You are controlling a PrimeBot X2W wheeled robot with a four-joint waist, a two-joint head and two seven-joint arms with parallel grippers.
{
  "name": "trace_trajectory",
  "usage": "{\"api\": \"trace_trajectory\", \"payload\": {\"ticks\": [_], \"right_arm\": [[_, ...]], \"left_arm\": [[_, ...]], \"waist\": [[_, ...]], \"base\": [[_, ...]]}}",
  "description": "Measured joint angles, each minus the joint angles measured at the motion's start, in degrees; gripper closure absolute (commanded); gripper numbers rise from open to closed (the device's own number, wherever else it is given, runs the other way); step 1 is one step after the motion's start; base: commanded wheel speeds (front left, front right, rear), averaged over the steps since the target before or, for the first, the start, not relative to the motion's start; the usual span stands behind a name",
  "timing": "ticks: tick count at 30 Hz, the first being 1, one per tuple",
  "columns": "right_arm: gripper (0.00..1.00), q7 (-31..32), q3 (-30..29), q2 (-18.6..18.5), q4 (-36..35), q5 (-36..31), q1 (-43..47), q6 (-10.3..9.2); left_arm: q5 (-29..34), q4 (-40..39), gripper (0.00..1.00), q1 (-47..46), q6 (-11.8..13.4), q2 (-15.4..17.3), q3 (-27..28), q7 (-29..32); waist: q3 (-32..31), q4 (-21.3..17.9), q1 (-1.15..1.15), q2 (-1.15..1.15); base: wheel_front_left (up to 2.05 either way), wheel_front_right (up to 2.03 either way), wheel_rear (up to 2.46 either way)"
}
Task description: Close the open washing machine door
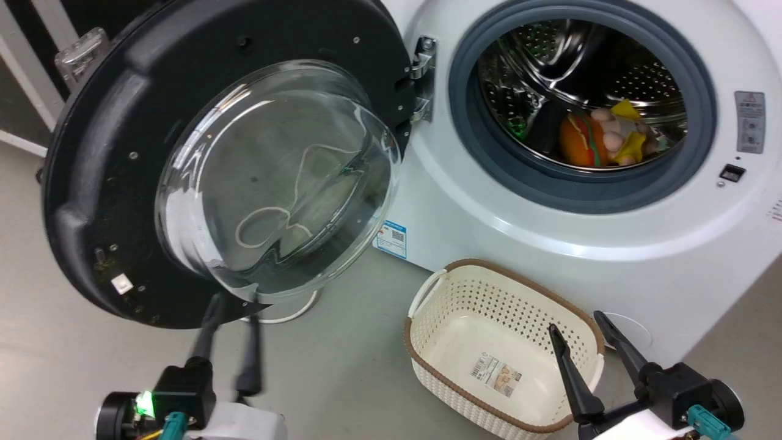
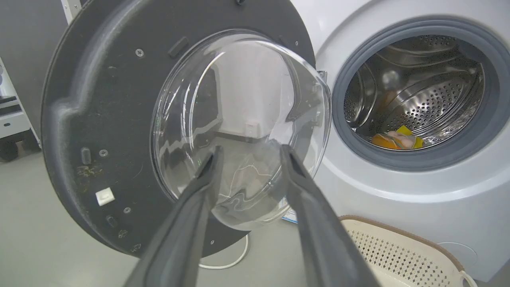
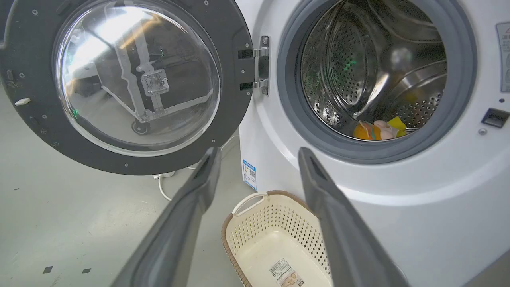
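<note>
The left gripper [image 2: 250,148], fingers apart, points at the glass bowl of the washing machine door [image 1: 122,122], which stands wide open left of the drum [image 1: 550,55]. The right gripper [image 1: 575,321], also spread, hangs over a cream basket [image 1: 427,342] with a barcode sticker [image 1: 495,374] on its floor. Orange and yellow toys [image 1: 602,140] lie in the drum. The machine's blue sticker [image 1: 391,238] and grey warning label [image 1: 749,122] are too small to read.
</note>
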Motion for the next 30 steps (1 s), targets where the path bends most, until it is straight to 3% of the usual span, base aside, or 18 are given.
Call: {"api": "trace_trajectory", "payload": {"ticks": [9, 16, 20, 24, 28, 29, 30], "right_arm": [[0.0, -1.14, -1.29, 0.0, -0.89, 0.0, 1.5, 0.0], [0.0, -1.51, -1.55, 0.01, -2.42, -1.08, 2.05, 0.0], [0.0, -1.67, -1.56, -0.21, -3.04, -1.07, 1.9, 0.0], [0.0, -2.16, -1.48, -0.62, -3.37, -1.04, 1.62, 0.0], [0.0, -2.7, -1.33, -0.9, -3.39, -0.91, 1.33, 0.0], [0.0, -2.92, -1.4, -0.98, -3.35, -0.7, 1.29, 0.0], [0.0, -2.92, -1.4, -0.98, -3.35, -0.7, 1.29, 0.0]], "left_arm": [[-3.89, -5.43, 1.0, -3.93, -3.24, 1.94, 4.57, -1.14], [-14.05, -3.91, 1.0, -15.32, -5.28, 8.0, 15.02, -0.01], [-22.57, 2.68, 1.0, -23.51, -5.11, 12.2, 22.12, 5.55], [-30.92, 11.66, 1.0, -29.93, -3.07, 15.75, 27.75, 13.17], [-38.3, 20.24, 1.0, -32.98, -1.94, 18.97, 30.7, 23.94], [-44.66, 23.21, 1.0, -33.86, -1.47, 18.49, 33.09, 30.1], [-44.66, 23.21, 1.0, -33.86, -1.47, 18.49, 33.09, 30.1]], "waist": [[1.13, 2.07, 0.0, 0.0], [4.21, 2.01, 0.0, 0.0], [6.19, 1.14, 0.01, 0.0], [7.86, 0.16, 0.01, 0.0], [8.95, -0.72, 0.01, 0.0], [9.33, -0.97, 0.0, 0.0], [9.33, -0.97, 0.0, 0.0]], "base": [[0.0, 0.0, 0.0], [0.0, 0.0, 0.0], [0.0, 0.0, 0.0], [0.0, 0.0, 0.0], [0.0, 0.0, 0.0], [0.0, 0.0, 0.0], [0.0, 0.0, 0.0]]}}
